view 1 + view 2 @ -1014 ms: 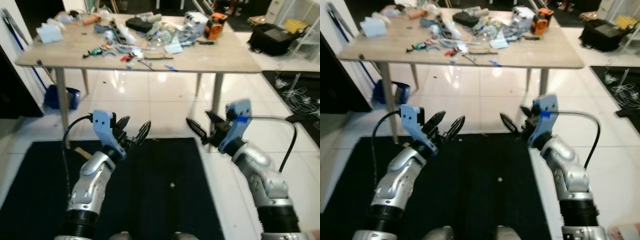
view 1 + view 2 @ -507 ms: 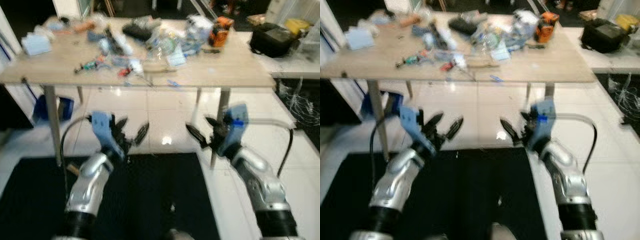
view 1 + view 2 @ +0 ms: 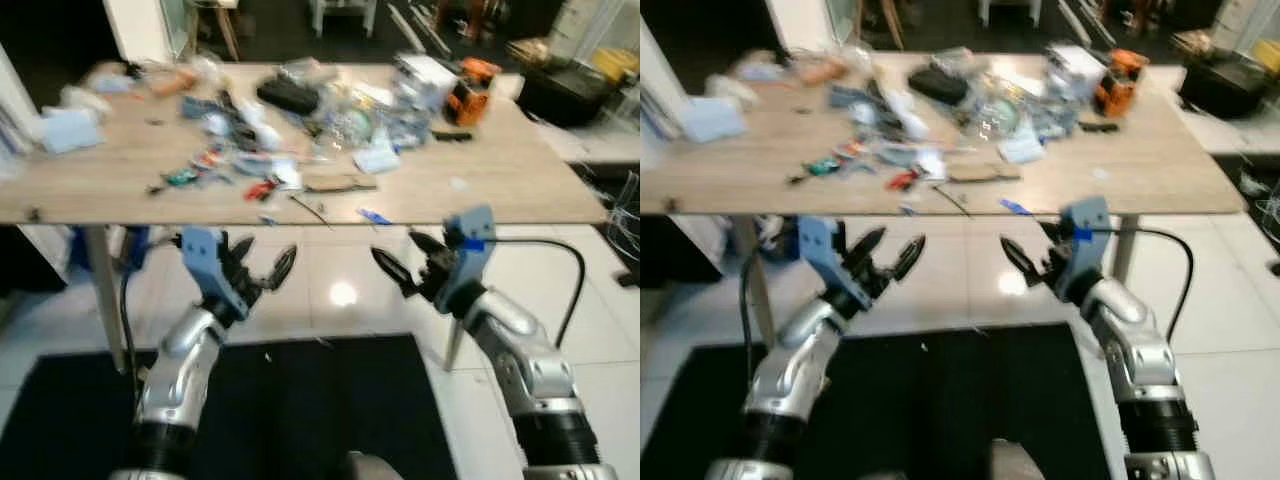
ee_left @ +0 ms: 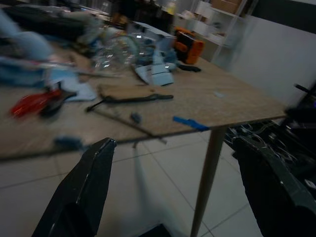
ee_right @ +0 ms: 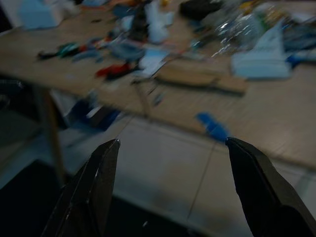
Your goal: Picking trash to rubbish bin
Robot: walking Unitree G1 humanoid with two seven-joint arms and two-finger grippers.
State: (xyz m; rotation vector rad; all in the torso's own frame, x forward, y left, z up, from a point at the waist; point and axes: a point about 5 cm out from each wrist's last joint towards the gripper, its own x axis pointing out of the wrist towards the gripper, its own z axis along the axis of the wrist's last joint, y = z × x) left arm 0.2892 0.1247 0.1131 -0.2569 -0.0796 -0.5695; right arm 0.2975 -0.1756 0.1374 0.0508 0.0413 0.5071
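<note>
Table (image 3: 500,180) holds blurred, apparently loose trash (image 3: 340,120).

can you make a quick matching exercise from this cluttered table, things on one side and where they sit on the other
Things:
1. orange and black tool
2. pale blue box
3. small blue strip
4. flat black case

Places:
A. front edge of the wooden table
B. far right
C. far middle
D. left end

Pairs: 1-B, 2-D, 3-A, 4-C
</note>
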